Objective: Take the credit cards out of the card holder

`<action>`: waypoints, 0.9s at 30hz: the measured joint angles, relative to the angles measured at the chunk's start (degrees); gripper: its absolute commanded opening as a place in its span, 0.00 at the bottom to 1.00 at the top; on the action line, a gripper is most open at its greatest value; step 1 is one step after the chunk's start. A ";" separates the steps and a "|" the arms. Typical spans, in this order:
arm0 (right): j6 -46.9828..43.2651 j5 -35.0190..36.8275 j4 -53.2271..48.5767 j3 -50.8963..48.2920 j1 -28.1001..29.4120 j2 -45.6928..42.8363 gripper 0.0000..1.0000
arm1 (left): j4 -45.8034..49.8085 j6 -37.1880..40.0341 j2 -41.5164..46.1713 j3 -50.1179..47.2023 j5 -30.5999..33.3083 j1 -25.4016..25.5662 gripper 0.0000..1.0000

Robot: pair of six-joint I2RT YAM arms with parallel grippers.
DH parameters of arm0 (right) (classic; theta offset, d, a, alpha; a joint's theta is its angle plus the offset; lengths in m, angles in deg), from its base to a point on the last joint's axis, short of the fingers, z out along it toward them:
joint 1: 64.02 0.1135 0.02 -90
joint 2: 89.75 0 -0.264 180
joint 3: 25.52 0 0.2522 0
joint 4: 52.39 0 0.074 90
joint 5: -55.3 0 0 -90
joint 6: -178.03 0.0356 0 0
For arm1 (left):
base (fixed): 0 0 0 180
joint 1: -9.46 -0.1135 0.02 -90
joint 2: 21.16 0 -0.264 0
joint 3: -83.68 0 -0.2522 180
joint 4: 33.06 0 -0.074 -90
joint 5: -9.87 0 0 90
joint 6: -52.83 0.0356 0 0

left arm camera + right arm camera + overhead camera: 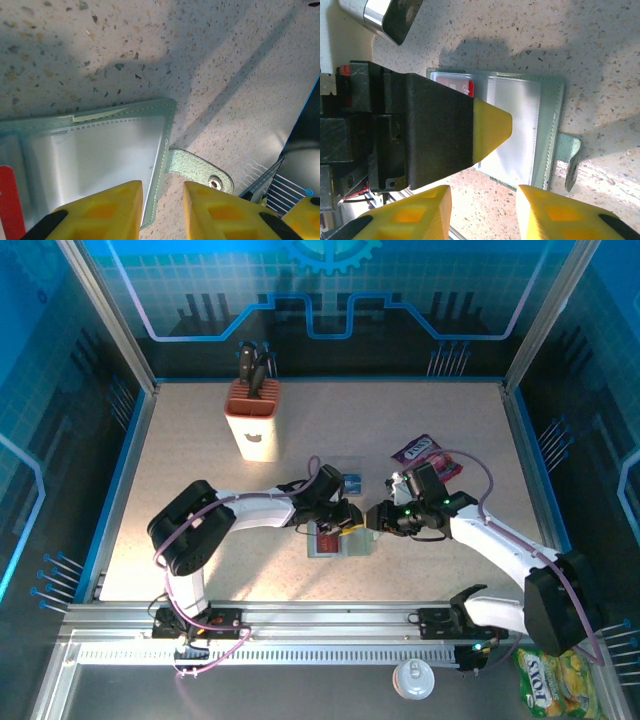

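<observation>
The card holder (515, 130) lies open and flat on the counter (200, 490), near its middle and between your two arms. Its clear pockets face up, and its snap tab (200, 172) sticks out to one side. A credit card (462, 82) with a red band sits tucked in one pocket. The pocket beside it looks clear.

Your left gripper (162, 200) is over the holder's edge with its yellow fingers (105, 210) apart. Nothing is pinched between them, and the holder's stitched rim shows through the gap. Your right gripper (484, 200) hovers at the holder's far right corner, just beside the left one. Its fingers are partly open and nothing is in the gap.

Just beyond the left gripper, a small blue card (351, 480) lies on the counter, apart from the holder. The knife block (252, 420) stands well back on the left. The purple snack packet (425, 452) lies behind your right arm.
</observation>
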 measured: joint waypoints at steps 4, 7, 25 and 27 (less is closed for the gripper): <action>0.00 0.00 -0.02 0.00 0.00 0.00 0.40 | -0.02 0.02 -0.24 0.46 -0.04 0.00 0.32; 0.02 -0.02 0.00 0.00 0.00 0.00 0.40 | 0.00 0.02 -0.24 0.55 -0.17 0.00 0.32; 1.64 -0.39 2.29 0.61 2.95 5.42 0.40 | 0.13 0.39 6.69 -6.32 -0.02 -1.25 0.30; 1.97 -0.35 2.38 1.73 4.57 7.28 0.40 | 0.28 0.42 8.70 -8.24 0.09 -1.86 0.31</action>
